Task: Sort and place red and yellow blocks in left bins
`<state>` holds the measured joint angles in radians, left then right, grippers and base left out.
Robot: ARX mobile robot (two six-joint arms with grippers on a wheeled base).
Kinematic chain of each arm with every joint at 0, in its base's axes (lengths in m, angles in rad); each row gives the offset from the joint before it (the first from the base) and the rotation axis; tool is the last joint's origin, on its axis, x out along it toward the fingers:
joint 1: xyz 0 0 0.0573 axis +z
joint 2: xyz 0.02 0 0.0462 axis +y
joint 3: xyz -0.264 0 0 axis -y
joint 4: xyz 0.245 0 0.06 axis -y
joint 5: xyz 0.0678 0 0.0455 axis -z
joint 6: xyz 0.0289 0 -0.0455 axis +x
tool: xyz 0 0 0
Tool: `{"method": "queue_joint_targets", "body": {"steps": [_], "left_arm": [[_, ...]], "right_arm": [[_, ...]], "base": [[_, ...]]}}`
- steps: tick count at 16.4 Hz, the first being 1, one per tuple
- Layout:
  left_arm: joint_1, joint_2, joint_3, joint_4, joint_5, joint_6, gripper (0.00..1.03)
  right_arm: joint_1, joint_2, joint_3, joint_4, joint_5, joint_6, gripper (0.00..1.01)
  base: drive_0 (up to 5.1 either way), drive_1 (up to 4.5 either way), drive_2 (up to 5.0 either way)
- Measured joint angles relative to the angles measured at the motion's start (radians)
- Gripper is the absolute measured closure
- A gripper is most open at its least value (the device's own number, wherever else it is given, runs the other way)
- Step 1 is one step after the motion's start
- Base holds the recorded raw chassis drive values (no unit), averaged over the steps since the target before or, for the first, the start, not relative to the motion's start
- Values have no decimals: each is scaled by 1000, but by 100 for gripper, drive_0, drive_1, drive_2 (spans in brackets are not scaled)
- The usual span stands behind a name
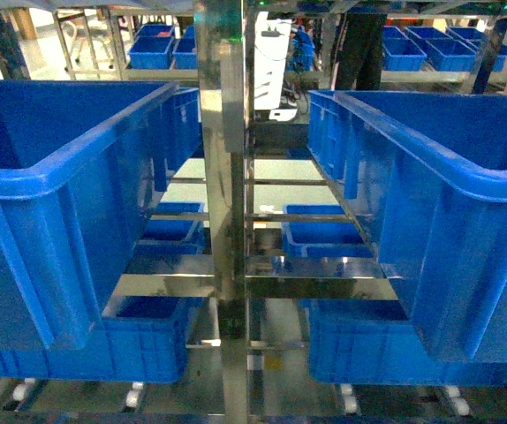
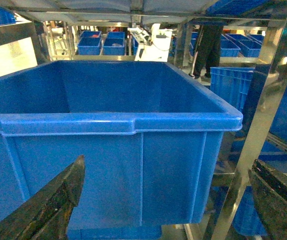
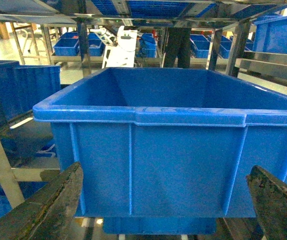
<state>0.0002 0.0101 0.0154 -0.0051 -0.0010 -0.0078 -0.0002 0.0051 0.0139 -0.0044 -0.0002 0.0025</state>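
Note:
No red or yellow blocks show in any view. A large blue left bin (image 1: 68, 159) sits on the steel rack at the left of the head view, and what shows of its inside is bare. In the left wrist view the same kind of bin (image 2: 113, 122) faces my left gripper (image 2: 166, 197). That gripper is open, its dark fingers (image 2: 58, 200) spread wide below the bin's rim with nothing between them. My right gripper (image 3: 166, 200) is open too and empty. It faces another blue bin (image 3: 183, 117). Neither gripper appears in the head view.
A steel rack post (image 1: 227, 221) stands upright between the left bin and the right blue bin (image 1: 448, 194). Smaller blue bins (image 1: 152, 340) sit on lower shelves. More blue bins (image 1: 430, 49) line racks at the back. A steel upright (image 2: 263, 115) stands right of the left gripper.

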Motion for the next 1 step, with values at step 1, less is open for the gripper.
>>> {"method": "queue_joint_targets", "body": {"steps": [1], "left_arm": [[0, 0, 0, 0, 0, 0, 5]], "right_arm": [[0, 0, 0, 0, 0, 0, 3]], "base": [[0, 0, 0]]}}
